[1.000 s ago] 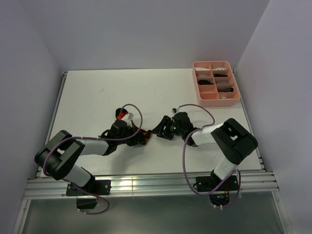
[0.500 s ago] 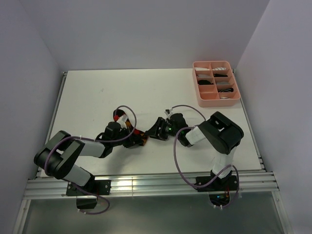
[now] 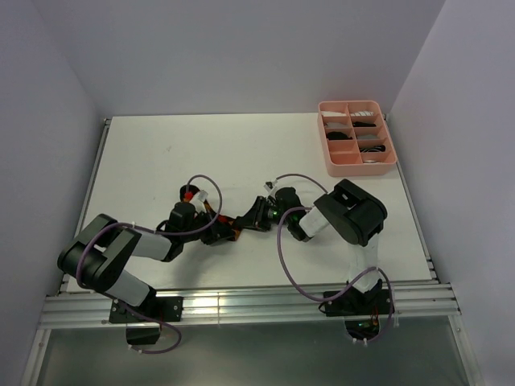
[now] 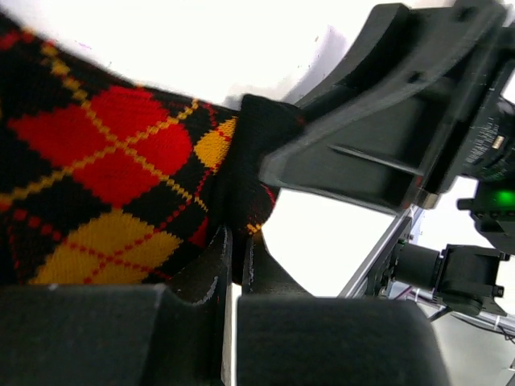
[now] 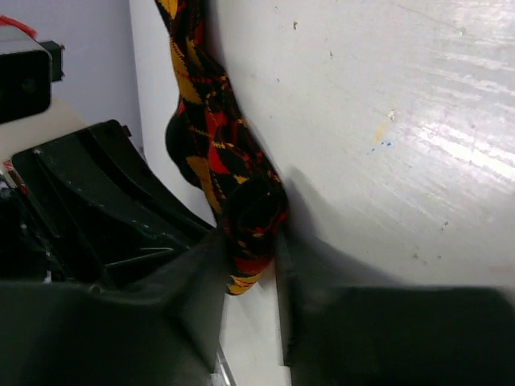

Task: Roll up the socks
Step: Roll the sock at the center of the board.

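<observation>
A black sock with red, orange and yellow argyle diamonds (image 3: 228,231) lies low on the table between both grippers. My left gripper (image 3: 219,232) is shut on one end of the argyle sock (image 4: 105,185), pinching a fold between its fingertips (image 4: 217,257). My right gripper (image 3: 256,215) is closing on the sock's other, rolled end (image 5: 249,217). The right gripper's black body (image 4: 402,112) shows close in the left wrist view. The white sock and the black striped sock are not in view on the table.
A pink compartment tray (image 3: 390,157) with dark and white items stands at the back right. The table's front rail (image 3: 241,305) runs below the arm bases. Grey walls close in on both sides.
Both grippers have shifted left along the table with the sock between them. The right arm's elbow has swung left and folded closer in.
</observation>
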Controlling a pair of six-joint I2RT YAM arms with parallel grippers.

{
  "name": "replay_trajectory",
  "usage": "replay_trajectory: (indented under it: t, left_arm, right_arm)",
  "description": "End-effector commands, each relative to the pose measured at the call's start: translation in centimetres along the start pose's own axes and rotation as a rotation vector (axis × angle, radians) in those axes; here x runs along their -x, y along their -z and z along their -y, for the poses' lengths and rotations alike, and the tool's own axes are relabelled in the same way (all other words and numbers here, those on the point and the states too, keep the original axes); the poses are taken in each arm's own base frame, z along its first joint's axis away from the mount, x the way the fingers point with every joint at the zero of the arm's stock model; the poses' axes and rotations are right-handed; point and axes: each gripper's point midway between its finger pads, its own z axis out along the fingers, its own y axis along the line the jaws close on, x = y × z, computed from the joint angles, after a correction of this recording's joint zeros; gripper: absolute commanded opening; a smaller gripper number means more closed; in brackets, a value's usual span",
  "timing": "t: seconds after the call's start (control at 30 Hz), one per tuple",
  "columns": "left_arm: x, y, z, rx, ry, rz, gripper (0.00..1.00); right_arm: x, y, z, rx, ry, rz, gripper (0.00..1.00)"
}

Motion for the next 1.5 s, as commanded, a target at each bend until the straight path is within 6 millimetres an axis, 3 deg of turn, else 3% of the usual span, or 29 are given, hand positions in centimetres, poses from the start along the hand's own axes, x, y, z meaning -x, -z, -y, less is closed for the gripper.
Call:
replay_trajectory:
  t: [0.0,0.1,0.27,0.33,0.4,0.43,0.47,0.53,0.57,0.63,0.67,0.77,0.8,0.97,1.47]
  left_arm:
    - [-1.7,0.3,-2.7,0.082,0.034,-0.049,0.01]
    - [-1.6,0.2,-2.8,0.091,0.026,-0.051,0.01]
    - [-0.4,0.1,-2.2,0.107,-0.026,-0.031,0.07]
    - [0.1,0.4,-2.1,0.128,-0.06,-0.028,0.14]
    - [1.7,0.3,-1.0,0.136,-0.133,0.019,0.21]
    - [1.7,0.6,-1.4,0.171,-0.145,0.008,0.22]
    - [2.7,0.5,-0.4,0.166,-0.176,0.031,0.24]
    - [3.7,0.9,-0.1,0.213,-0.243,0.066,0.34]
    - [4.6,1.0,0.6,0.223,-0.272,0.092,0.37]
    - [5.5,1.4,1.3,0.261,-0.356,0.143,0.42]
    - [5.7,1.5,1.8,0.273,-0.38,0.153,0.45]
    - [5.7,1.7,3.5,0.277,-0.483,0.201,0.51]
    - [5.1,1.5,4.2,0.264,-0.528,0.202,0.59]
    - [4.3,0.4,5.2,0.29,-0.659,0.234,0.65]
    - [1.9,-4.1,7.7,0.403,-0.983,0.267,0.58]
  right_arm:
    - [-2.4,-0.3,3.0,-0.085,-0.024,-0.074,0.24]
    - [-2.0,-0.3,2.5,-0.084,-0.004,-0.07,0.0]
    - [-0.2,0.3,2.1,-0.189,0.089,-0.045,0.0]
    - [0.2,1.3,3.0,-0.301,0.123,-0.05,0.0]
    - [1.4,1.5,2.5,-0.355,0.15,-0.037,0.0]
    - [1.3,2.4,3.6,-0.437,0.152,-0.055,0.0]
    - [2.2,2.3,2.8,-0.452,0.163,-0.046,0.0]
    - [1.7,3.3,3.7,-0.542,0.143,-0.088,0.0]
    - [2.7,3.1,3.2,-0.563,0.151,-0.07,0.0]
    - [2.0,4.0,4.1,-0.646,0.121,-0.114,0.0]
    - [2.7,3.8,3.6,-0.658,0.122,-0.108,0.0]
    - [2.5,4.3,3.9,-0.73,0.095,-0.142,0.0]
    - [2.7,4.4,4.0,-0.749,0.092,-0.14,0.0]
    - [2.3,4.6,4.0,-0.812,0.06,-0.188,0.0]
    - [1.9,4.7,4.0,-0.845,0.05,-0.258,0.0]
